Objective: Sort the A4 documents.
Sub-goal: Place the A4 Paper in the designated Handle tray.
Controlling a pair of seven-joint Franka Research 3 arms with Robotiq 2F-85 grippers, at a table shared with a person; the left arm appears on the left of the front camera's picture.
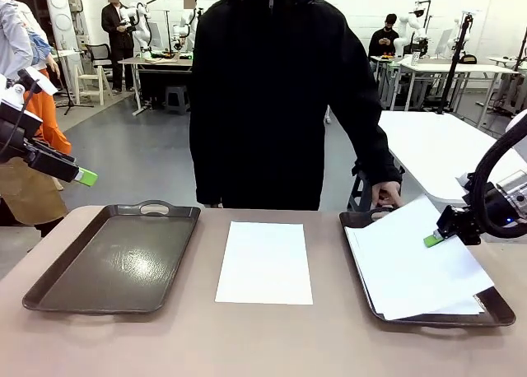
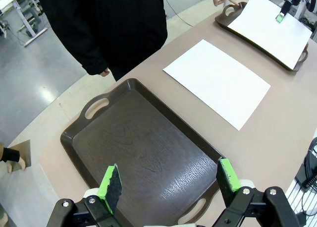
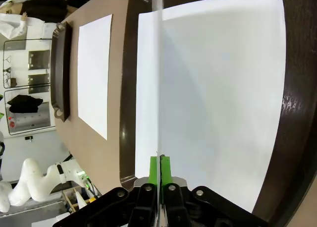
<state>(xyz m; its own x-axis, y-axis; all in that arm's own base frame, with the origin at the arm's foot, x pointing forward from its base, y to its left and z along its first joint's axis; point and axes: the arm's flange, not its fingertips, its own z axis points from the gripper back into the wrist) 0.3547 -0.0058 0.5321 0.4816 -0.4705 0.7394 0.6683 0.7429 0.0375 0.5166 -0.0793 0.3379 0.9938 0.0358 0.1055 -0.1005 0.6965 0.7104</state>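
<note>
My right gripper (image 1: 434, 239) (image 3: 159, 162) is shut on the edge of one white A4 sheet (image 1: 399, 249), which it holds lifted at a slant above the stack of A4 documents (image 3: 223, 88) in the right dark tray (image 1: 496, 309). Another single sheet (image 1: 265, 262) (image 2: 218, 81) lies flat on the table between the two trays. My left gripper (image 1: 85, 178) (image 2: 170, 180) is open and holds nothing. It hangs above the near end of the left dark tray (image 1: 49, 290) (image 2: 74, 138), which has nothing in it.
A person in a black jacket stands at the far side of the table, one hand (image 1: 385, 196) on the right tray's far handle. The brown table (image 1: 263, 344) has free room at the front. A white table (image 1: 436, 146) stands behind on the right.
</note>
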